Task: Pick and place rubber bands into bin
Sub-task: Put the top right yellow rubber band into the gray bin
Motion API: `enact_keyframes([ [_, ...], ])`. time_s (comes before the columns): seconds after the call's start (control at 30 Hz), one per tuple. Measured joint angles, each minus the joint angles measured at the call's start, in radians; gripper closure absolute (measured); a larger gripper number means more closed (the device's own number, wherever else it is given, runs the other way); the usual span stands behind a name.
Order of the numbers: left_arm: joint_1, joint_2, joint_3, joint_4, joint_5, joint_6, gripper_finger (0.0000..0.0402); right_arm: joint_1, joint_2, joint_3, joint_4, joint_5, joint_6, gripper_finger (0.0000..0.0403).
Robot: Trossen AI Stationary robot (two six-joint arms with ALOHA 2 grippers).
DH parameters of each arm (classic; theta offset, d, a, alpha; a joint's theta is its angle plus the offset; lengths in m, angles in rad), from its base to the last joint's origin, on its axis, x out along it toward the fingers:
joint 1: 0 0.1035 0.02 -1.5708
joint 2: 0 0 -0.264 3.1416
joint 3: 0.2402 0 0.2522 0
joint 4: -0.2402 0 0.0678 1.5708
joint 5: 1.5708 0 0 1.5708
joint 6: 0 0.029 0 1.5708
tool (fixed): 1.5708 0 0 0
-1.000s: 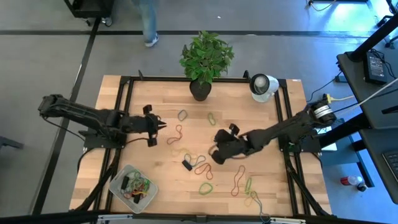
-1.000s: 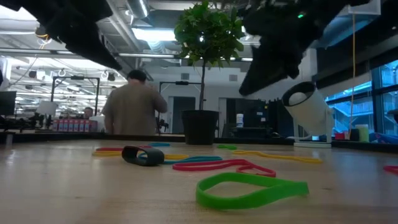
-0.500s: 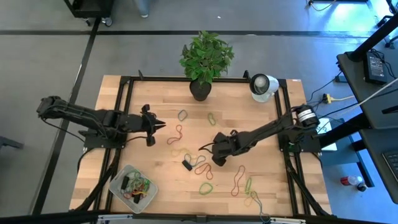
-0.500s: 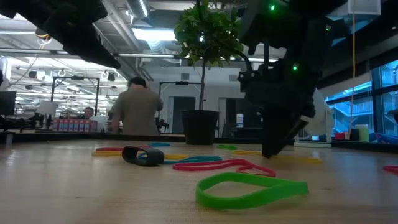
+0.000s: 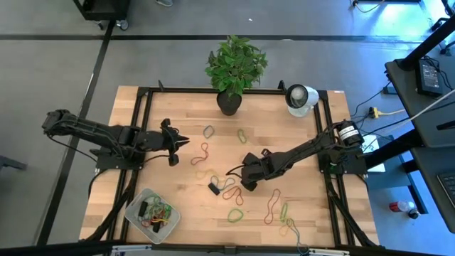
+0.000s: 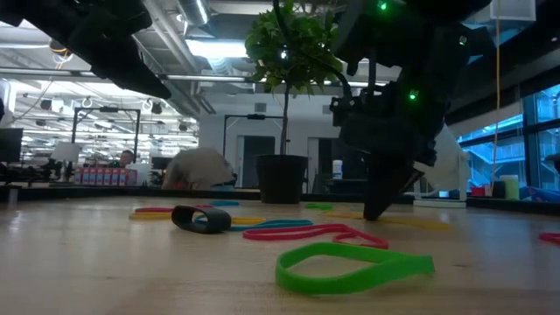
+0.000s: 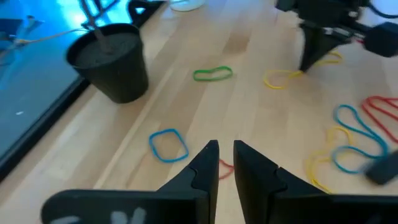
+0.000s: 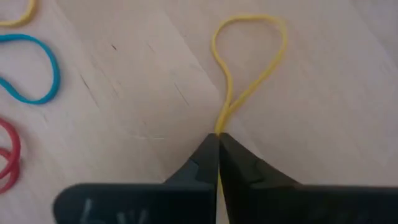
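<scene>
Two dark arms reach over one wooden table [image 5: 298, 135]. One shallow whitish bin [image 5: 135, 206] sits near the table's front left corner and holds a small tangle of rubber bands [image 5: 158, 211] in green, red and dark colours; their number cannot be told.

The left arm stretches level from the table's left edge toward the middle. The left gripper [image 5: 186, 143] hangs above the wood with its fingers [image 7: 202, 168] nearly together, a narrow gap between them and nothing in it. Just ahead of it lie a blue band [image 7: 168, 145] and a green band [image 7: 212, 74].

About a dozen loose bands lie spread across the middle and front right of the table. Among them are one dark block [image 5: 214, 188], red loops [image 5: 231, 192] beside it, a green loop [image 5: 236, 213] nearer the front, and more green and yellow ones toward the front right corner.

The right arm slants down from the right edge to the table's middle. The right gripper [image 8: 217, 144] has its tips on the wood, pinched closed on the middle of one yellow band [image 8: 252, 56], whose loop lies flat beyond the tips.

At the far edge stand one potted plant [image 5: 234, 67] and one white round device [image 5: 301, 97].
</scene>
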Motion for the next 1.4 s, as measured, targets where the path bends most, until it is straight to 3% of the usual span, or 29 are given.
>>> enact_keyframes([
  [0.17, 0.000, 0.007, 0.000, 0.015, -0.032, 0.000, 0.0343, -0.007, -0.062, 0.012, -0.002, 0.101, -0.091, 0.0395],
  [0.37, 0.000, 0.077, 0.000, 0.105, -0.018, 0.040, 0.0268, -0.029, -0.099, 0.040, 0.178, 0.140, -0.278, 0.0396],
  [0.53, 0.000, 0.173, 0.001, 0.324, 0.011, 0.098, 0.0203, -0.037, -0.103, 0.073, 0.465, 0.151, -0.555, 0.0400],
  [0.7, 0.000, 0.255, 0.002, 0.602, 0.056, 0.078, 0.0171, -0.031, -0.105, 0.182, 0.533, 0.149, -0.770, 0.0401],
  [0.93, -0.002, 0.333, 0.002, 0.768, 0.198, 0.057, 0.0167, -0.031, -0.105, 0.305, 0.529, 0.150, -0.909, 0.0401],
  [1.2, -0.002, 0.401, 0.002, 0.807, 0.199, 0.018, 0.0168, -0.031, -0.106, 0.345, 0.531, 0.149, -0.961, 0.0401],
  [1.4, -0.002, 0.435, 0.002, 0.826, 0.200, 0.024, 0.0228, -0.031, -0.106, 0.345, 0.526, 0.149, -0.951, 0.0399],
])
